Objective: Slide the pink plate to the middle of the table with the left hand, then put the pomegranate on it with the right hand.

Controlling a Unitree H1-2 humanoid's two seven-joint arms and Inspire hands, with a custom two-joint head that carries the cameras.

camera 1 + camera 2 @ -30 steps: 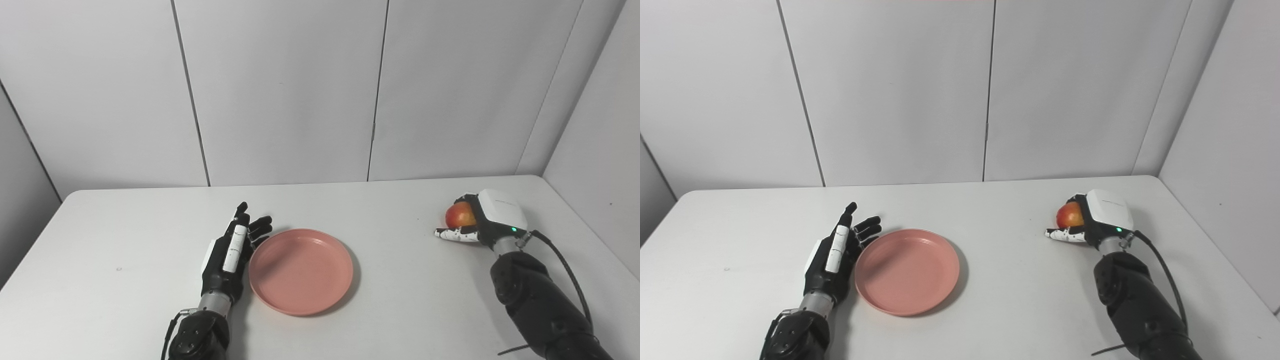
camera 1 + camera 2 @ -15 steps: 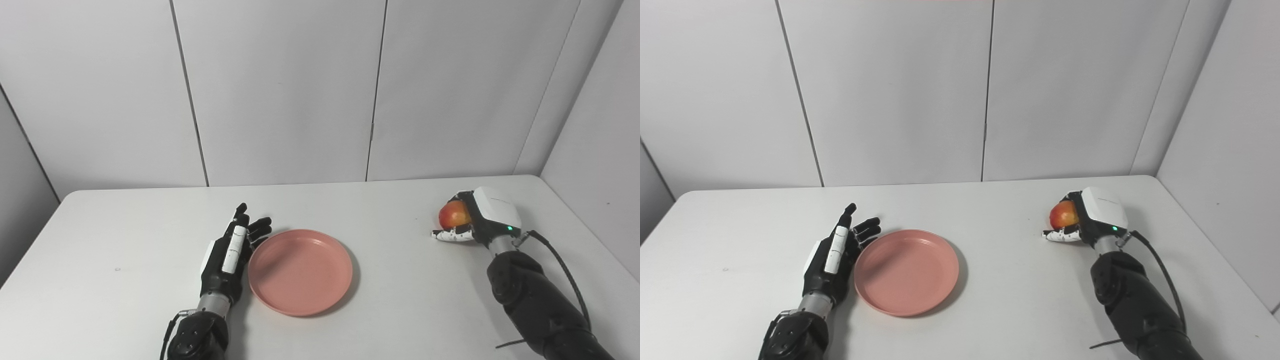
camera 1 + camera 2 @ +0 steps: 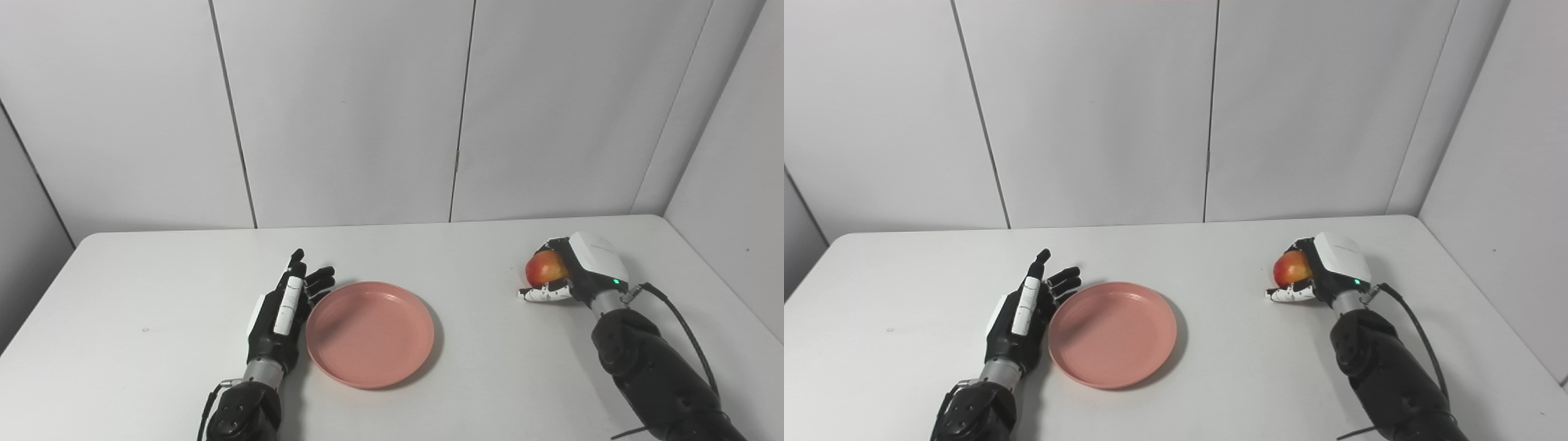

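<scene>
The pink plate (image 3: 370, 334) lies flat on the white table (image 3: 153, 294), a little left of the middle and close to the near edge. The left hand (image 3: 282, 312) rests on its edge just beside the plate's left rim, palm toward the plate, fingers straight and slightly fanned, holding nothing; whether it touches the rim cannot be told. Neither the plate nor this hand has moved in the last second.

The right hand (image 3: 579, 272) is on the right side of the table, well apart from the plate. Its fingers are curled around the pomegranate (image 3: 545, 268), a red and yellow fruit, with the white thumb (image 3: 542, 294) lying under it. The fruit shows at the hand's left side, toward the plate.

Compared with a second ago, the right hand and the pomegranate have shifted to the left, toward the plate, the fruit staying in the grip. The forearm (image 3: 649, 367) has followed, leaning more to the left.
</scene>
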